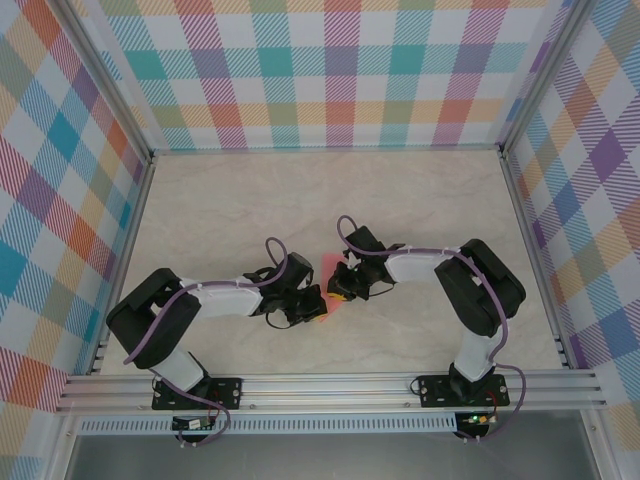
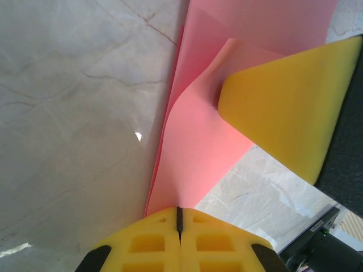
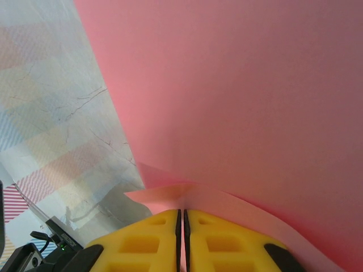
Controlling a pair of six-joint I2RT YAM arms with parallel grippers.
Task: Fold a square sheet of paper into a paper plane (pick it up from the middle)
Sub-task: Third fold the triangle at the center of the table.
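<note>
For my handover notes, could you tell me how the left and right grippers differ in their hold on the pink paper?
The left gripper pinches a narrow tip of the paper; the right gripper is slightly open at a broad, layered edge. From above, the left sits nearer the arm bases. Only the left has its jaws shut on the paper.

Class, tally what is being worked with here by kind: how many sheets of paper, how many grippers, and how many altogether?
Sheets: 1, the pink paper sheet
Grippers: 2, the left gripper and the right gripper
Total: 3
</note>
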